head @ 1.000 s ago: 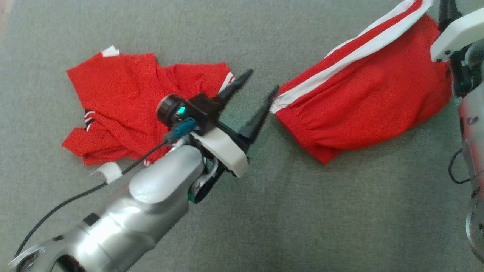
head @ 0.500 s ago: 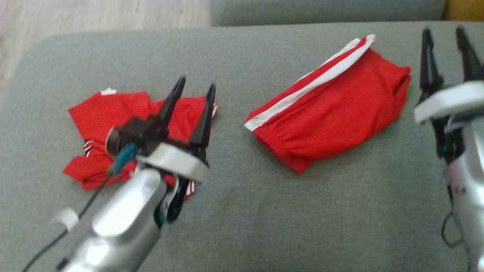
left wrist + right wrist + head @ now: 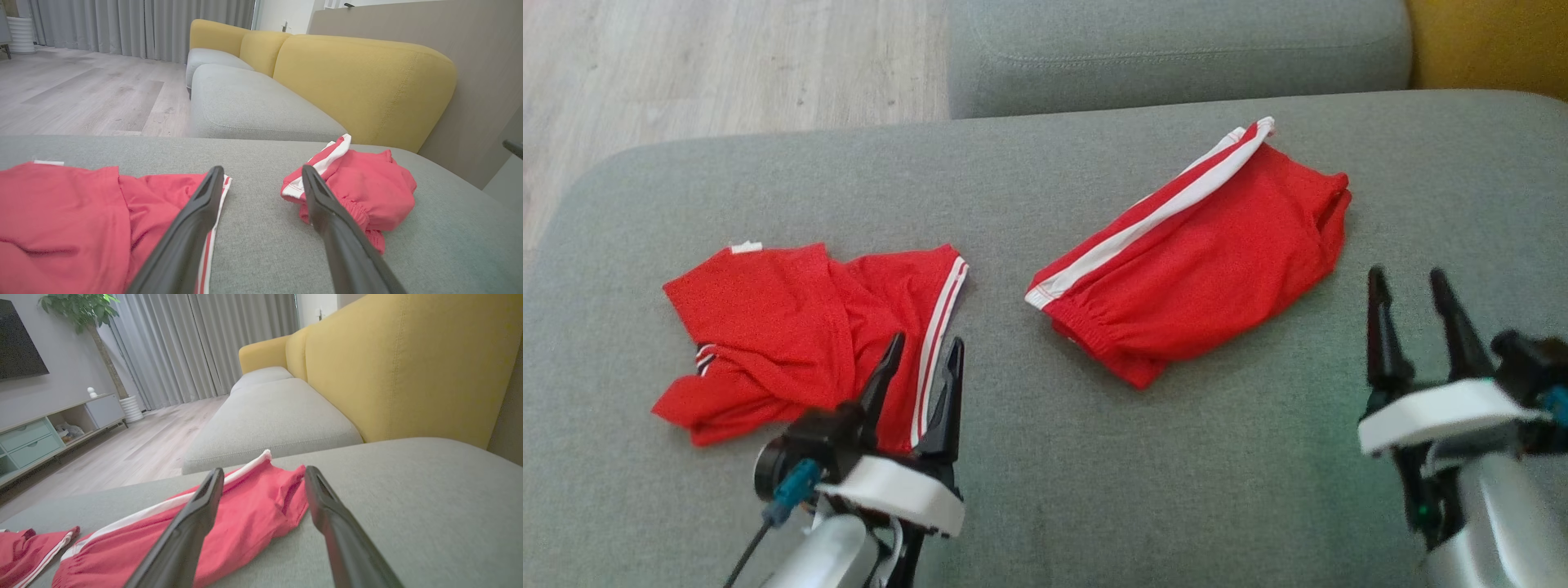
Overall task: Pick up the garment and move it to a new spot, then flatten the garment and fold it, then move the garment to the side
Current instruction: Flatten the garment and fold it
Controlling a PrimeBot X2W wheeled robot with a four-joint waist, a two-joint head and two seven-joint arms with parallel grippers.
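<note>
Holds left claw (image 3: pixel 927 339) spread, empty, over the crumpled red garment (image 3: pixel 768 327) on the sofa cushion (image 3: pixel 1094 490), right claw (image 3: pixel 1407 275) spread near the folded shorts (image 3: pixel 1201 286); risks pinching perhaps one loose layer and dragging it bunched.

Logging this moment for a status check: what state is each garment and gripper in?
red shorts: folded, lying on the grey cushion, not held.
red shirt: crumpled, unfolded, not held.
left gripper: open, empty, near the shirt's striped edge.
right gripper: open, empty, beside the shorts.
</note>
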